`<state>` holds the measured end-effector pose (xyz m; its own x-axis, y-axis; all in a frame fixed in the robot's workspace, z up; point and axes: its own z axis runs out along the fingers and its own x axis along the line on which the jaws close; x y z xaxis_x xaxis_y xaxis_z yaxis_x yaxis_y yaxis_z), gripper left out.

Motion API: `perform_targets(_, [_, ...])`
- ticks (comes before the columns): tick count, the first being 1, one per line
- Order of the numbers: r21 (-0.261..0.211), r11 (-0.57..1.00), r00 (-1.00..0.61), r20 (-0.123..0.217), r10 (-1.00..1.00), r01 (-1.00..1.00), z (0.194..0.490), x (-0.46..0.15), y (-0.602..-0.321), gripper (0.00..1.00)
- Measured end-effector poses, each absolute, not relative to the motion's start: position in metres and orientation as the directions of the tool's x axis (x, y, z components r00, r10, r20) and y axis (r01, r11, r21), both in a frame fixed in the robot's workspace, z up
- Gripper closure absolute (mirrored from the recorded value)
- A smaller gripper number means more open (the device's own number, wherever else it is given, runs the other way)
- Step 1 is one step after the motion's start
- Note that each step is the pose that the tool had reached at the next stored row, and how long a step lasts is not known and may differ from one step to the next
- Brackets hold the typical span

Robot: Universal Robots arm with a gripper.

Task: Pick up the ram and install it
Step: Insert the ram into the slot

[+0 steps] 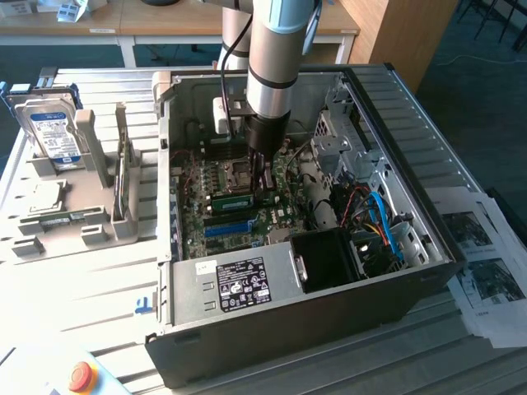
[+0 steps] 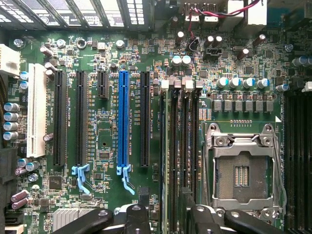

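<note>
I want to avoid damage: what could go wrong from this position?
The open gripper stands close over the ram; a slanted retreat might catch the stick. Whether the ram sits fully in its slot cannot be seen, so it may be loose. The bare CPU socket beside could be scratched.

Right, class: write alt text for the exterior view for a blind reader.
A robot arm reaches into an open computer case, gripper close to the green ram standing on the motherboard. A hard drive sits at the exterior view's left.
</note>
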<state>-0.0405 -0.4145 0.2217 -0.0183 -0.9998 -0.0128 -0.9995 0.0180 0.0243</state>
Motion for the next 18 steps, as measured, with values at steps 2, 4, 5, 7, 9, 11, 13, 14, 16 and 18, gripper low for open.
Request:
perform_targets(2, [0.024,0.018,-0.018,-0.013,-1.0,-1.0,0.223,-0.04,-0.415,0.63])
perform_targets(4, [0.024,0.018,-0.018,-0.013,-1.0,-1.0,0.224,-0.04,-0.415,0.63])
perform_targets(5, [0.024,0.018,-0.018,-0.013,-1.0,-1.0,0.225,-0.04,-0.415,0.63])
perform_targets(7, [0.024,0.018,-0.018,-0.013,-1.0,-1.0,0.227,-0.04,-0.415,0.63])
perform_targets(9, [0.024,0.018,-0.018,-0.013,-1.0,-1.0,0.229,-0.04,-0.415,0.63])
perform_targets(11, [0.024,0.018,-0.018,-0.013,-1.0,-1.0,0.231,-0.04,-0.415,0.63])
perform_targets(13, [0.024,0.018,-0.018,-0.013,-1.0,-1.0,0.233,-0.041,-0.415,0.63])
perform_targets(14, [0.024,0.018,-0.018,-0.013,-1.0,-1.0,0.234,-0.04,-0.415,0.63])
perform_targets(16, [0.024,0.018,-0.018,-0.013,-1.0,-1.0,0.237,-0.04,-0.415,0.63])
perform_targets(18, [0.024,0.018,-0.018,-0.013,-1.0,-1.0,0.24,-0.04,-0.415,0.63])
